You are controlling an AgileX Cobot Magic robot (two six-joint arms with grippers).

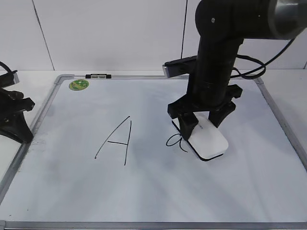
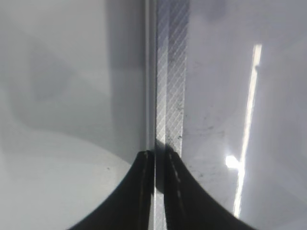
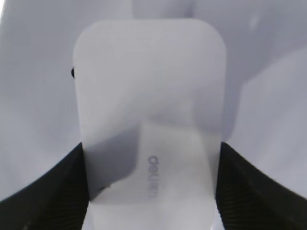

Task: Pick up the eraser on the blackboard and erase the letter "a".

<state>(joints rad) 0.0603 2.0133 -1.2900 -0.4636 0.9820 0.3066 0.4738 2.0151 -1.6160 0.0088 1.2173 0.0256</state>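
Note:
The white eraser [image 1: 211, 142] lies flat on the blackboard [image 1: 158, 191], right of centre. Its left edge touches the small cursive letter "a" [image 1: 174, 141], which partly shows. My right gripper [image 1: 202, 125] stands straight down over the eraser with a finger pressed on each long side, shut on it. In the right wrist view the eraser [image 3: 148, 86] fills the frame between the fingers [image 3: 151, 191], and a black speck of the letter [image 3: 73, 72] shows at its left edge. My left gripper [image 1: 24, 134] is shut and empty over the board's left frame [image 2: 170, 72].
A larger capital "A" [image 1: 117, 141] is drawn left of the small letter. A round green sticker [image 1: 78, 85] and a small black-and-grey clip [image 1: 98, 75] sit at the board's top left. The grey frame [image 1: 283, 124] runs round the board.

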